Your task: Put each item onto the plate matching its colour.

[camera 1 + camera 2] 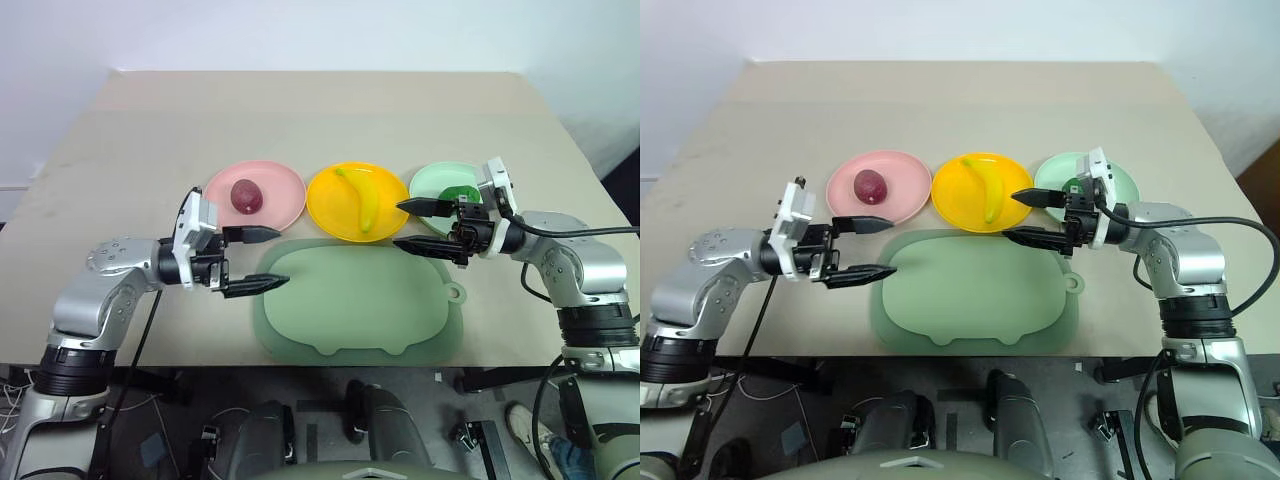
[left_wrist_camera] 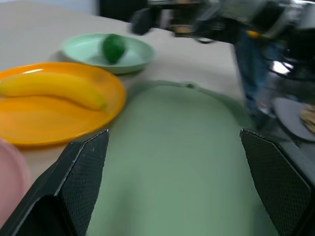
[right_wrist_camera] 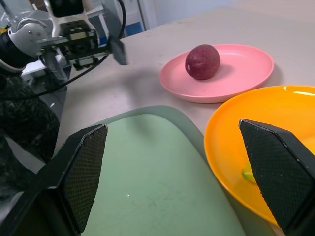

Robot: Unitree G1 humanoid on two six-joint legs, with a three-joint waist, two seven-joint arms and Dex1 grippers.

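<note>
Holding nothing, fingers wide on left gripper [image 1: 262, 258] and right gripper [image 1: 412, 226]. Not risking a bump into the yellow plate [image 1: 335, 213] or spilling the banana [image 1: 364, 196].

**Three plates in a row behind the board**

On the worktop [image 1: 120, 160], three plates sit side by side: left plate [image 1: 285, 205] carries the egg-shaped fruit [image 1: 246, 195], middle plate [image 1: 330, 205] the banana [image 1: 366, 200], right plate [image 1: 435, 180] the round fruit [image 1: 461, 194]. The board [image 1: 355, 300] lies before them.
</note>
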